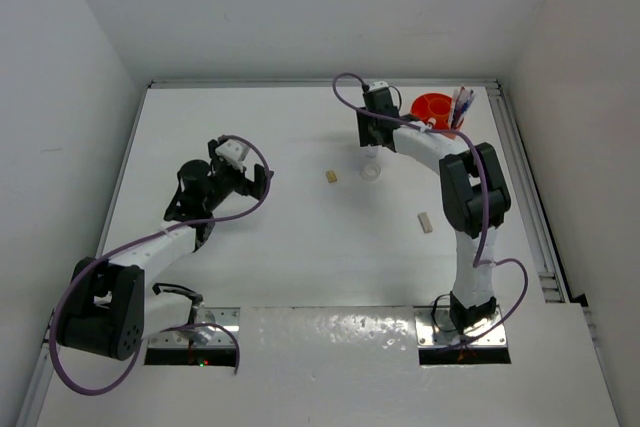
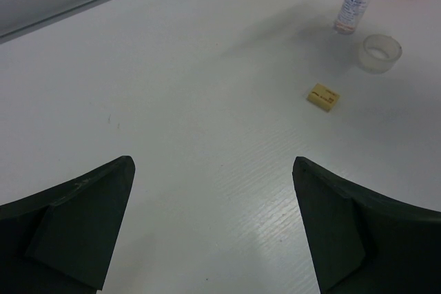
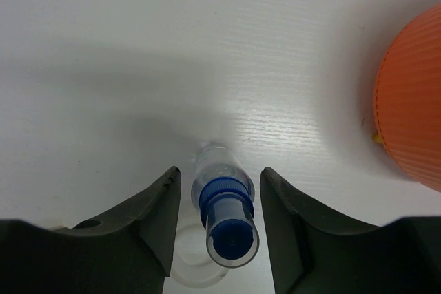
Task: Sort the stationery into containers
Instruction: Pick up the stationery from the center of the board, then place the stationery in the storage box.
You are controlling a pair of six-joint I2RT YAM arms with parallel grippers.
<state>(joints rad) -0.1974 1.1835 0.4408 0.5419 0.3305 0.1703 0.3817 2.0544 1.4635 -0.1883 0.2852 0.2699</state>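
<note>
Orange round plastic tub (image 1: 420, 107), ribbed on its outer wall, is seen at the upper right of the top view, with thin pens (image 1: 461, 102) stood upright in it. The task is judged partly done.

Left out on the matte white table (image 1: 250, 247):
- small clear bottle with blue cap (image 3: 227, 228)
- clear tape ring (image 2: 380, 53)
- tan flat square eraser (image 2: 323, 97)
- white oblong eraser (image 1: 425, 222)

The bottle, smooth and cylindrical, stands upright at lower centre of the right-wrist view, beside the tub. It is flanked by the right gripper (image 3: 219, 173). The jaws are set close on either side with slim gaps apparent, so a grip cannot be told. The left gripper (image 2: 212, 163) is spread wide, with nothing held.
</note>
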